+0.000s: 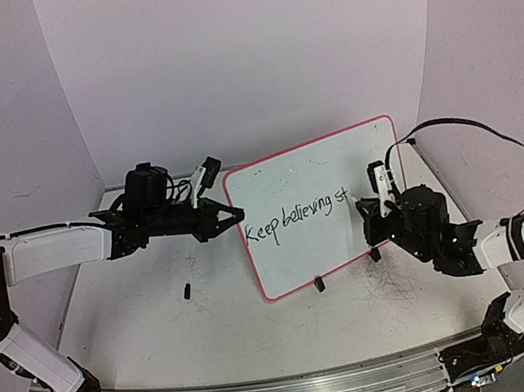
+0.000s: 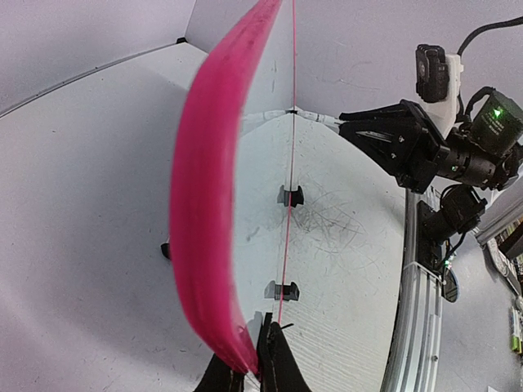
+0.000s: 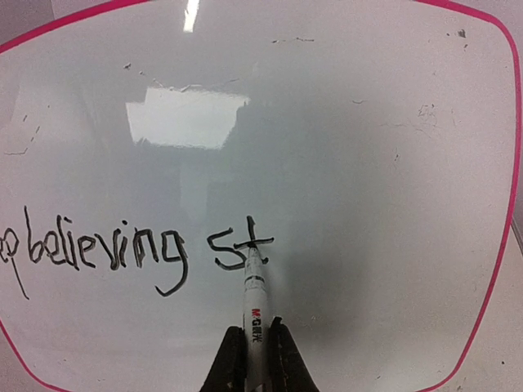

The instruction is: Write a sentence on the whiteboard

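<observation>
Two pincers are gripping. Our left pincer [image 1: 231, 218] is clamped on the pink rim of the whiteboard [image 1: 323, 165], which stands on edge on the surface [image 1: 163, 325]. Our right pincer [image 3: 255, 349] holds a marker [image 3: 254, 290]. Just ahead of it, the tip touches the "t" ending the sentence [image 3: 122, 249], which reads "Keep believing st".

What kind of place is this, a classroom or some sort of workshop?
Probably a small robotics lab booth: plain walls box in a scribble-marked table, two robot arms sit on a metal rail, and the left gripper holds the whiteboard upright while the right gripper presses a marker to it.
</observation>
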Robot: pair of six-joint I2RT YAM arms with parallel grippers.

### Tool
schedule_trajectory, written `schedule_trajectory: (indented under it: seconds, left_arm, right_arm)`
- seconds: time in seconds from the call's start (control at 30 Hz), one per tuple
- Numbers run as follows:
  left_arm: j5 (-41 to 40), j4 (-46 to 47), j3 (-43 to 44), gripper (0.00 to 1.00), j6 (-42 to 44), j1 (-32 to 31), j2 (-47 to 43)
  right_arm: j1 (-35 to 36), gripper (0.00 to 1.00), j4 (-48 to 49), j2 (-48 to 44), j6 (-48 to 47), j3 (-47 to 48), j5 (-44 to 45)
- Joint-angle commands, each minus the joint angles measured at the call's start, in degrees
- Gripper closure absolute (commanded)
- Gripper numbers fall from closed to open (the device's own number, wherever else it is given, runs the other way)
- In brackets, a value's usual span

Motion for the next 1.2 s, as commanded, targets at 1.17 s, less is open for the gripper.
schedule_trajectory:
  seconds: [1.17]
  left_arm:
    - [-5.56, -3.29, -0.47, 1.00, 6.17, -0.52, -0.73]
  right_arm:
    - [-0.31, 1.00, -1.29, 0.16, 3.44, 0.70, 5.09]
